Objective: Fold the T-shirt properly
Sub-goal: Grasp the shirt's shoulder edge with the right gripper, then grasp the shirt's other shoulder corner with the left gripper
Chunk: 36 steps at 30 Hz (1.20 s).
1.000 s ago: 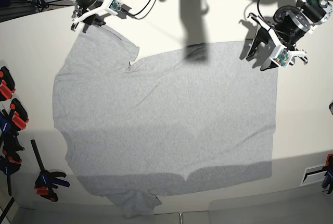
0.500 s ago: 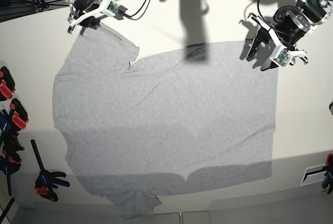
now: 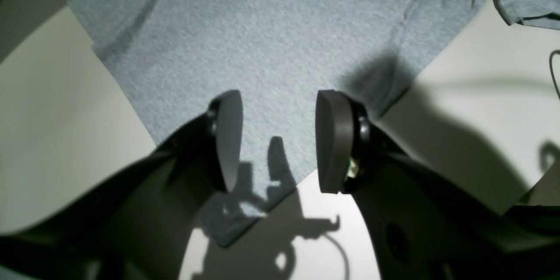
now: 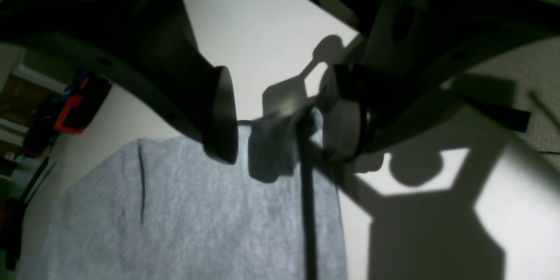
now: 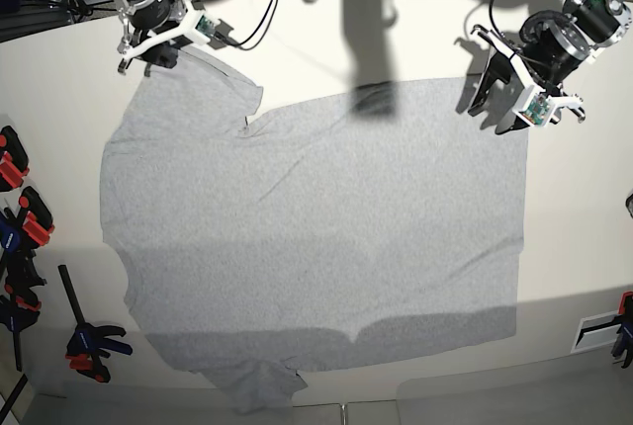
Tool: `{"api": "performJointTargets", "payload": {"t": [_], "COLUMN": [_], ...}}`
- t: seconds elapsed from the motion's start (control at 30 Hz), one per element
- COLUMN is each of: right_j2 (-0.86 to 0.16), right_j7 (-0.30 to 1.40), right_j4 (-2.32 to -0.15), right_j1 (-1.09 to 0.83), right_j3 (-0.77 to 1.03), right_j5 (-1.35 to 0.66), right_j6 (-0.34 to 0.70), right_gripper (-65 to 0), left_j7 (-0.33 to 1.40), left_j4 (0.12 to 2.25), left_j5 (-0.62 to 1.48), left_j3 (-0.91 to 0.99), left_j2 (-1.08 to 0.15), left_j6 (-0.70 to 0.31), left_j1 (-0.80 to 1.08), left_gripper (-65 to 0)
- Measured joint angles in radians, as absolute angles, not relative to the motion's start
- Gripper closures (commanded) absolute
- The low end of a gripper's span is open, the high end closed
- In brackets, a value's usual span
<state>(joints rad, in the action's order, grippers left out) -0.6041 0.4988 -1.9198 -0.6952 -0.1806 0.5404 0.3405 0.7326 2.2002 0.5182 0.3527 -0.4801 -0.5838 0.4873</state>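
The T-shirt lies spread flat on the white table, plain grey side up, with one sleeve at the far left. My right gripper hangs over that sleeve's end. In the right wrist view the right gripper is open, and a small bunched bit of the sleeve edge sits between its fingers. My left gripper hovers at the shirt's far right corner. In the left wrist view the left gripper is open, with flat cloth below it and nothing between its fingers.
Orange, black and blue clamps line the table's left edge, with another clamp near the front left. Cables trail along the far edge. A white label lies at the front right. The lower sleeve hangs toward the front edge.
My right gripper has moved left along the far edge, but the sleeve's tip has not shifted with it. The left arm has not moved.
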Motion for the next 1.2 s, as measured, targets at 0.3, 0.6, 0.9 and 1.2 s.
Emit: {"api": "performJointTargets", "payload": {"t": [0.3, 0.6, 0.9, 1.2], "right_j2": [-0.610, -0.609, -0.606, -0.604], "right_j7": [0.506, 0.504, 0.578, 0.578], "right_j4": [-1.921, -1.914, -1.941, -1.964], "right_j1": [-0.682, -0.685, -0.690, -0.693], "right_j3": [-0.174, -0.178, -0.181, -0.182], "right_j5": [0.466, 0.445, 0.441, 0.437], "right_j6": [0.418, 0.422, 0.349, 0.348], "right_gripper": [-27.9, 0.0, 0.0, 0.0], "left_j7": [0.733, 0.733, 0.784, 0.934], "left_j4": [2.200, 2.201, 2.200, 2.159], "left_j5": [0.518, 0.518, 0.516, 0.509], "left_j3": [0.353, 0.353, 0.353, 0.353], "left_j2": [-0.480, -0.480, -0.480, -0.480], "left_j6": [-0.584, -0.584, -0.588, -0.612], "left_j1": [0.487, 0.487, 0.487, 0.487], "left_gripper": [-25.2, -25.2, -25.1, -23.8]}}
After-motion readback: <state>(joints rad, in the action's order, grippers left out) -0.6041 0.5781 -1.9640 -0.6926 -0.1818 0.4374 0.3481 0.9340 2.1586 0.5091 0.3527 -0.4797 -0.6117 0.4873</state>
